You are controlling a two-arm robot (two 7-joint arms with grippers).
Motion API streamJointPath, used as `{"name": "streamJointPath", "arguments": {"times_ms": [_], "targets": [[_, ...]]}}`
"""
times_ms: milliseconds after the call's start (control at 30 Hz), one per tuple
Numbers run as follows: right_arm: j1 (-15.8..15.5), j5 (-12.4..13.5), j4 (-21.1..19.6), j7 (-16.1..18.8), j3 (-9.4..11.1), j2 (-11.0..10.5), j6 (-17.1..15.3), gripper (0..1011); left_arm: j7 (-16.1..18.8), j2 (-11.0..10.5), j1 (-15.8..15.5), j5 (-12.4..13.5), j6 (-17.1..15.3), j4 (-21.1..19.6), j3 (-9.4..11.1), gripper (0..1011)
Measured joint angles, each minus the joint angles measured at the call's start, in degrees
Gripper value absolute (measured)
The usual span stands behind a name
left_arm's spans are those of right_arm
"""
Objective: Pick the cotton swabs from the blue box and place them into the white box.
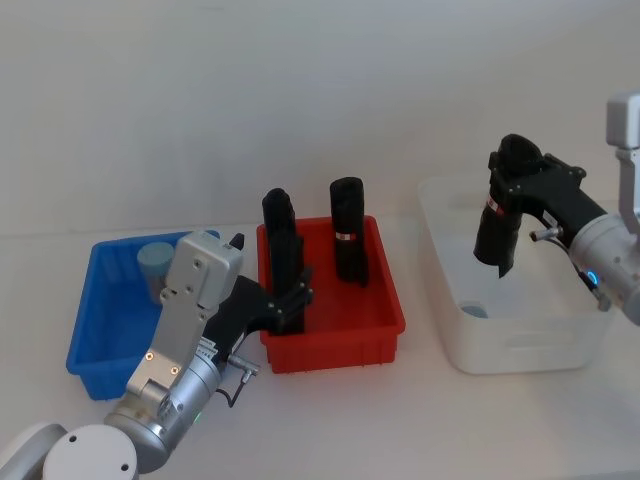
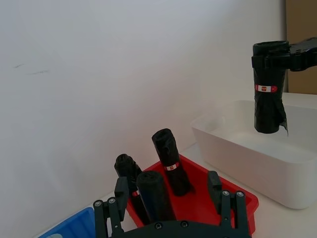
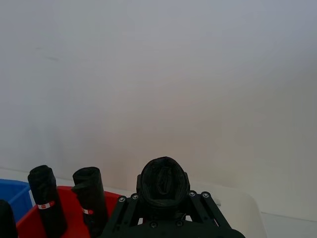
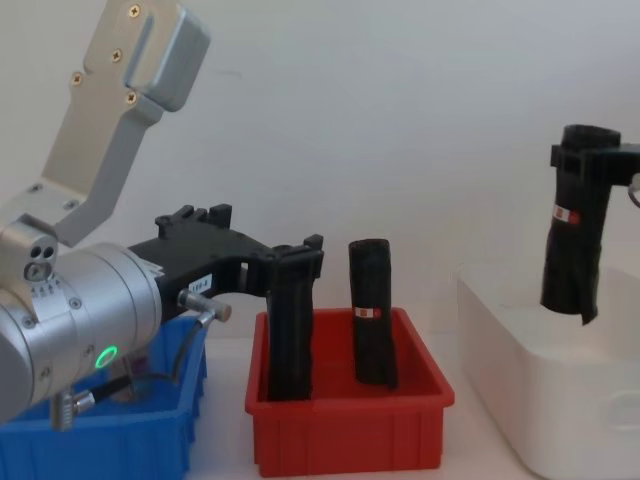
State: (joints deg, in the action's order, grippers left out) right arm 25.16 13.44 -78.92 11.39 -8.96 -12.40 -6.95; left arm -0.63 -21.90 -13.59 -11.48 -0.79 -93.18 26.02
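Observation:
One tub of cotton swabs [image 1: 153, 262] with a grey-blue lid stands in the far corner of the blue box [image 1: 85, 320]. Another grey-blue lid [image 1: 476, 311] lies low inside the white box [image 1: 530, 350]. My left gripper [image 1: 292, 300] is over the red bin [image 1: 335, 345], open, its fingers [image 2: 214, 186] either side of an upright black roll [image 2: 152, 196] without touching it. My right gripper [image 1: 505, 195] hangs above the white box, shut on another black roll [image 4: 572, 270] that dangles over the box's inside.
Other black rolls [image 1: 348, 240] stand upright in the red bin, which sits between the blue box and the white box. A plain white wall runs behind the table. Bare tabletop lies in front of the bins.

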Motion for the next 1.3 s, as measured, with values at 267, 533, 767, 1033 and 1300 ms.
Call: {"name": "streamJointPath", "arguments": {"times_ms": [267,533,767,1033,1300], "targets": [[-1.0,0.2,-0.1,-1.2,0.5,-0.6,-1.0,360,0.0,0.0,0.0,0.0,0.0,0.0,0.0,1004],[-1.6,0.4,-0.1,-1.9,0.9,-1.0,-1.5,560,0.0,0.0,0.0,0.0,0.0,0.0,0.0,1004],[-2.1,0.4,-0.2,-2.4,1.1,-1.2,-1.6,777,0.0,0.0,0.0,0.0,0.0,0.0,0.0,1004],[-2.4,0.4,-0.5,-2.6,1.3,-1.3,-1.4,1001,0.0,0.0,0.0,0.0,0.0,0.0,0.0,1004],[-2.6,0.5,-0.7,-2.6,1.4,-1.4,-1.1,1001,0.0,0.0,0.0,0.0,0.0,0.0,0.0,1004]]}}
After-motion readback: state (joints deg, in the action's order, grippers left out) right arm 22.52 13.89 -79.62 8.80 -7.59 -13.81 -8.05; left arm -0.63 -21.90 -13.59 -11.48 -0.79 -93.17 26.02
